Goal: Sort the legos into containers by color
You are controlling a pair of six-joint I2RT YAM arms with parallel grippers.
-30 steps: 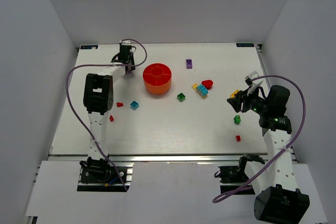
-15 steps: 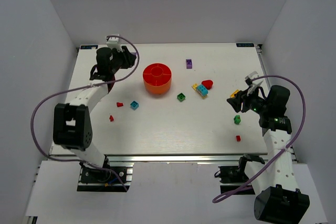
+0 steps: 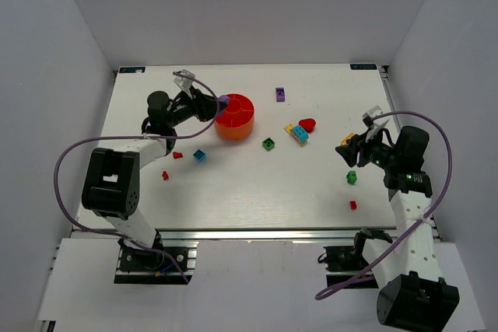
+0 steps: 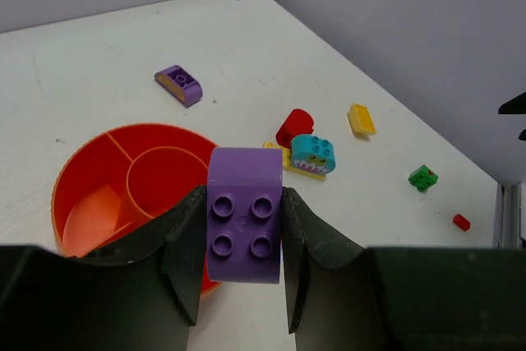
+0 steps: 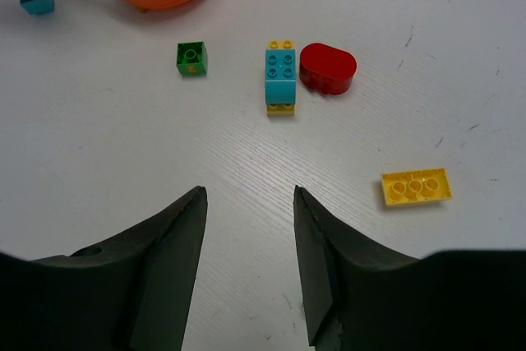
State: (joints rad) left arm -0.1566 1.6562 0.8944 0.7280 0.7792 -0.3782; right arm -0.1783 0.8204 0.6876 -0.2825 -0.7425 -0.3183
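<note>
My left gripper (image 3: 220, 102) is shut on a purple four-stud lego (image 4: 244, 215), which hangs over the near left rim of the red-orange bowl (image 3: 232, 131). The bowl's wedge containers (image 4: 90, 218) and central cup look bare. My right gripper (image 5: 249, 192) hovers open over bare table at the right, with nothing between its fingers. A yellow plate (image 5: 416, 186) lies just on its far side. Ahead of it lie a cyan-on-yellow stack (image 5: 280, 76), a red rounded brick (image 5: 328, 68) and a green brick (image 5: 191, 58).
Loose on the table lie another purple brick (image 3: 280, 94) to the right of the bowl, a cyan brick (image 3: 200, 155) and two small red pieces (image 3: 177, 155) (image 3: 165, 176) at the left. A green brick (image 3: 352, 177) and a tiny red one (image 3: 352, 204) lie near the right arm.
The left arm has swung from the table's far left back edge rightward to the bowl's rim, carrying the purple lego. The right arm has not moved.
</note>
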